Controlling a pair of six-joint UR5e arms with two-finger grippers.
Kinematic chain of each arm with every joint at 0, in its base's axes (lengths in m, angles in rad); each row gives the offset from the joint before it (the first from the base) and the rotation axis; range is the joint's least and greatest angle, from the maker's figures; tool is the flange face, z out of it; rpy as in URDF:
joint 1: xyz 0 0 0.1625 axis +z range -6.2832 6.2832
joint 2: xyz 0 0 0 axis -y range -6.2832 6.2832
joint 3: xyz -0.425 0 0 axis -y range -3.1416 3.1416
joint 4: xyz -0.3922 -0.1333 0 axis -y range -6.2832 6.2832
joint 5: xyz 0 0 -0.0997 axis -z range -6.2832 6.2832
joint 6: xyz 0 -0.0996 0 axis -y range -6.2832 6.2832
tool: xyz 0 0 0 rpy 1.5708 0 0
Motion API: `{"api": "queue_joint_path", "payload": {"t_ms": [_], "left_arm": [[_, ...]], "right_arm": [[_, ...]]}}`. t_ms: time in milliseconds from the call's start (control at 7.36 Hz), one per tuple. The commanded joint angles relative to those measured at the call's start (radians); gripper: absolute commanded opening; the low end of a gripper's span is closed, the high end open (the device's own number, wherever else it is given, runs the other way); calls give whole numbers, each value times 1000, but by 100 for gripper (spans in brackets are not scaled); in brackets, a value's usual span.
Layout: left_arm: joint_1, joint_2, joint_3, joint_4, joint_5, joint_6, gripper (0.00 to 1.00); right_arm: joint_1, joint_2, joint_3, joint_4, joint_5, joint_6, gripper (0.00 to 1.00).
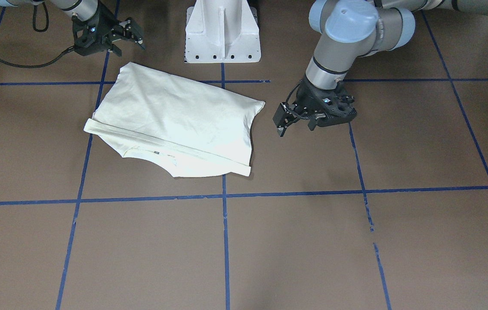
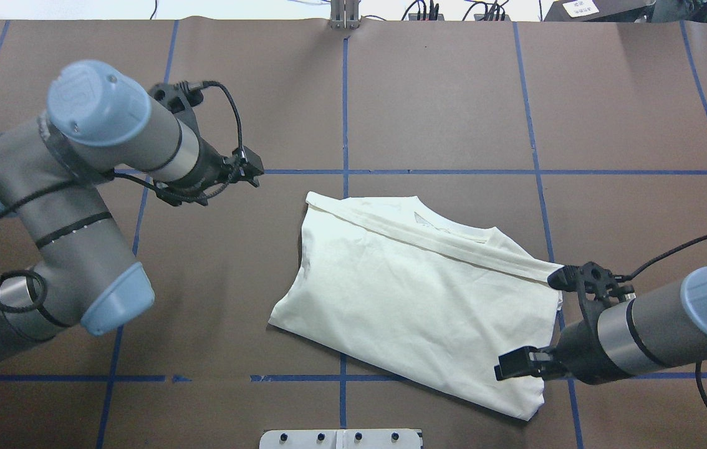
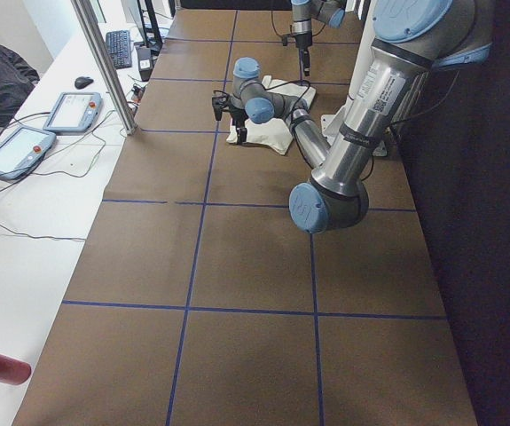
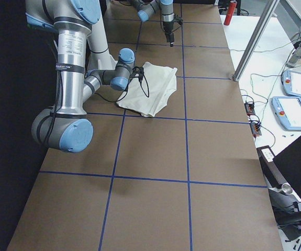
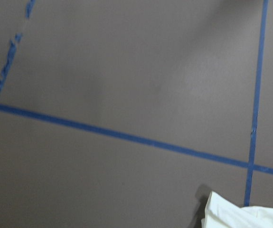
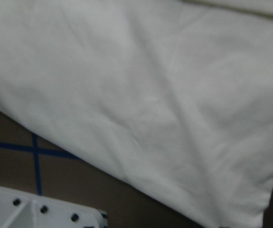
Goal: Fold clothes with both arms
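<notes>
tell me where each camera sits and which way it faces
Front-facing: across the table, facing the robot; shirt, left gripper view-right, right gripper view-left, pedestal top.
Overhead: behind the robot, looking forward and down; left arm enters left, right arm right.
Exterior left: table's left end, looking along it; left arm nearest.
Exterior right: opposite end; right arm nearest.
Left wrist: down at table, shirt corner; no fingers.
Right wrist: close over shirt, pedestal corner; no fingers.
Shared: all show the shirt.
</notes>
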Motion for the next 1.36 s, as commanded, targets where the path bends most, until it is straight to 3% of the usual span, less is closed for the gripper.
{"api": "queue_joint_path", "payload": {"t_ms": [0,272,815,1223], "left_arm": [[163,6,-4,-28,36,-334,82],[263,14,11,-28,92,-447,77],[301,13,16,-28,96,-509,70],[290,11,19,-28,135,-497,79]], "right_arm": [[173,90,0,0,2,0,100],[198,104,-6,0,-3,-1,100],[201,133,-27,-2,-7,-9,100],[201,141,-49,0,-7,-11,100]]}}
